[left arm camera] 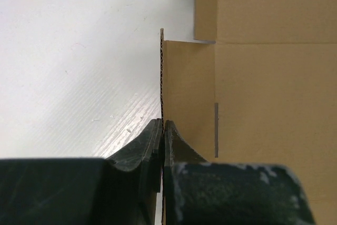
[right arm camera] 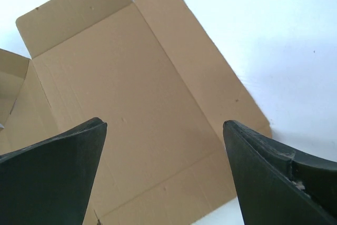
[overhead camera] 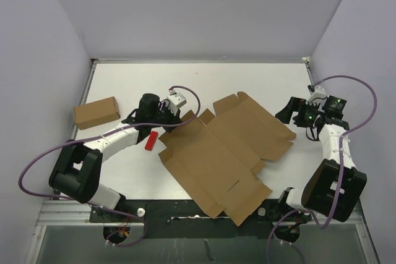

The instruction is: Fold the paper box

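The paper box (overhead camera: 226, 153) lies unfolded and flat across the middle of the table, a big brown cardboard sheet with flaps. My left gripper (overhead camera: 175, 119) is at its left edge. In the left wrist view the fingers (left arm camera: 164, 122) are shut on the thin edge of a raised flap (left arm camera: 187, 82), with a narrow slit (left arm camera: 216, 130) just to the right. My right gripper (overhead camera: 286, 112) hovers at the box's right edge. In the right wrist view it (right arm camera: 164, 125) stands wide open over the flat cardboard (right arm camera: 131, 88), holding nothing.
A small closed brown box (overhead camera: 96, 112) sits at the far left of the table. A small red block (overhead camera: 150, 141) lies beside the left forearm, just left of the cardboard. Purple cables loop from both arms.
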`<state>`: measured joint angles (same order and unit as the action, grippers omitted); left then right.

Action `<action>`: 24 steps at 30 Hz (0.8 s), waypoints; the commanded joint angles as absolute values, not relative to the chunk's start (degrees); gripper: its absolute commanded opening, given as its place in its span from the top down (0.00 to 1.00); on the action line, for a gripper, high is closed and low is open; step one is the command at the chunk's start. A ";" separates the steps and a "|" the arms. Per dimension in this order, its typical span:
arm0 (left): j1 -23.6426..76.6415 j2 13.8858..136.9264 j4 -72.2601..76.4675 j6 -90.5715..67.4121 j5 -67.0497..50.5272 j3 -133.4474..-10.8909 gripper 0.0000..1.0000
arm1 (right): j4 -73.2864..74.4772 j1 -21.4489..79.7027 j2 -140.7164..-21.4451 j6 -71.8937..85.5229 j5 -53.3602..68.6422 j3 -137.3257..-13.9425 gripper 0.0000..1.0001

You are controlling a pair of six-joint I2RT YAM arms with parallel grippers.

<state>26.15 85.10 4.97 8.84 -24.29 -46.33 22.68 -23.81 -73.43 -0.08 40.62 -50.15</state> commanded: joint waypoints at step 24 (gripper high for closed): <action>22.12 106.13 -2.51 -0.02 -22.29 -86.08 0.27 | 19.95 -26.79 -77.49 1.10 49.33 -50.86 0.02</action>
